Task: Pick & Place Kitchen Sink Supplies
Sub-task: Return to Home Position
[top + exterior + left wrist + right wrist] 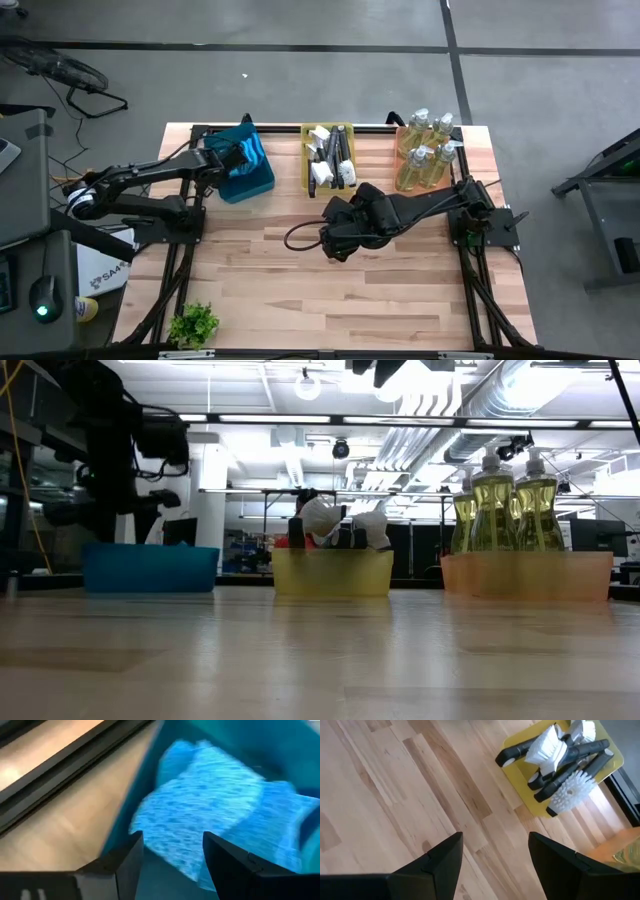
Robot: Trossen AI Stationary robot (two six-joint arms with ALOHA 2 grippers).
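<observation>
- We see blue sponges (pixel 200 805) heaped inside the blue bin (pixel 150 570), directly beneath the left gripper (pixel 172 865) and just past its fingertips.
- The left gripper hangs over the inside of this bin. Its two fingers stand apart, with nothing held between them.
- Black-handled brushes (pixel 560 757) with white heads lie crossed in the yellow bin (pixel 330 575). This bin sits near the right gripper (pixel 495 865), ahead of its fingers, and beside the blue bin on the side away from the left gripper.
- The right gripper is over bare wooden table (pixel 400 290). Its fingers are spread and empty, touching nothing.
- Clear bottles (pixel 515 505) of yellow-green liquid stand upright, packed together in the orange bin (pixel 525 575). This bin is farther from the right gripper than the yellow bin, off to its right.
- The three bins stand in a row along the far edge of the table, each apart from the next.
- A small green plant (pixel 195 323) sits at the near left corner of the table, well apart from both grippers.
</observation>
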